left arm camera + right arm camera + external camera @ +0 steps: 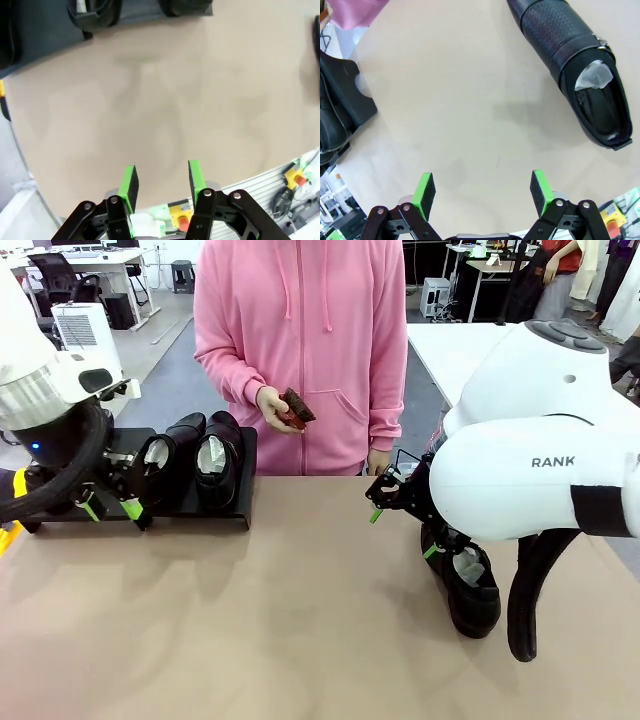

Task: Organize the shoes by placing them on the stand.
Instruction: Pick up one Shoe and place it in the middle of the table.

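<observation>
shoes point(200, 458) on stand point(235, 508), one point(468, 590) off.

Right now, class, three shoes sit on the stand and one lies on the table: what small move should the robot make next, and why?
Probably bring the right claw over the loose shoe and lower it. Its jaws stand wide open and empty above bare table, with the shoe off to one side. The stand holds three shoes.
</observation>
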Motion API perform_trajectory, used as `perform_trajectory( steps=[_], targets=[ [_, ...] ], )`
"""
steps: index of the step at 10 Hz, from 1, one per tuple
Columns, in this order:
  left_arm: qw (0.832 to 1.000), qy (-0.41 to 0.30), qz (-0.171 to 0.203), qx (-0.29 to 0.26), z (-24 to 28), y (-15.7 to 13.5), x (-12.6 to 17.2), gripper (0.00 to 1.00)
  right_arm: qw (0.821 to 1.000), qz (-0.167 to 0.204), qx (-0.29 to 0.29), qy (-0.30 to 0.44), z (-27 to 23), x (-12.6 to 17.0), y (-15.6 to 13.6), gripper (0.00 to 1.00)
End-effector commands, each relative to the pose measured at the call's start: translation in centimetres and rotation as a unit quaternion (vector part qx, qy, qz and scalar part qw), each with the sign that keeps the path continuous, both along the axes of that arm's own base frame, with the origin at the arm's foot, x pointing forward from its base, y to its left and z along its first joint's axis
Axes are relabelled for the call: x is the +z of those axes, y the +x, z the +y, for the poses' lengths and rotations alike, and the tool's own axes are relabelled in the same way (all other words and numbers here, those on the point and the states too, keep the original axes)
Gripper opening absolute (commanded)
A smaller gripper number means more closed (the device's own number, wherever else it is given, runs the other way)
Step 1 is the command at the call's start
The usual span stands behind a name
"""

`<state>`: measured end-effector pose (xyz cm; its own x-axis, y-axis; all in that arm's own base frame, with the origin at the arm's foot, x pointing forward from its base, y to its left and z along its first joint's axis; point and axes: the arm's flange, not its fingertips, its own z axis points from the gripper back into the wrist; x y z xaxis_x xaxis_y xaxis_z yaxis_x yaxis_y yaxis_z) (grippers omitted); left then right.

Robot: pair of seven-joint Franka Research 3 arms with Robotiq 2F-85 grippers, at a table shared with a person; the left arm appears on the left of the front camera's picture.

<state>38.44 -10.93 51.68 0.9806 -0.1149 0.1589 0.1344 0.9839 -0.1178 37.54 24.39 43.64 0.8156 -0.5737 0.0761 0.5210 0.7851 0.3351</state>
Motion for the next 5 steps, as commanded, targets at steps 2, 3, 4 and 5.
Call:
perform_trajectory(
  steps=[2, 3, 4, 5],
  targets=[
    [0.999, 0.005, 0.001, -0.034, -1.7, -0.6, 0.0, 0.54, 0.990, -0.074, 0.083, -0.082, -1.9, 0.4, 1.0, 1.00],
    [0.999, 0.005, 0.001, -0.034, -1.7, -0.6, 0.0, 0.54, 0.984, -0.082, 0.118, -0.108, -3.2, 0.5, 1.5, 1.00],
    [0.999, 0.005, 0.001, -0.034, -1.7, -0.6, 0.0, 0.54, 0.975, -0.066, 0.167, -0.132, -4.1, -0.1, 2.0, 1.00],
    [0.999, 0.005, 0.001, -0.034, -1.7, -0.6, 0.0, 0.54, 0.969, -0.058, 0.205, -0.125, -4.3, -1.1, 2.6, 1.00]
  ],
)
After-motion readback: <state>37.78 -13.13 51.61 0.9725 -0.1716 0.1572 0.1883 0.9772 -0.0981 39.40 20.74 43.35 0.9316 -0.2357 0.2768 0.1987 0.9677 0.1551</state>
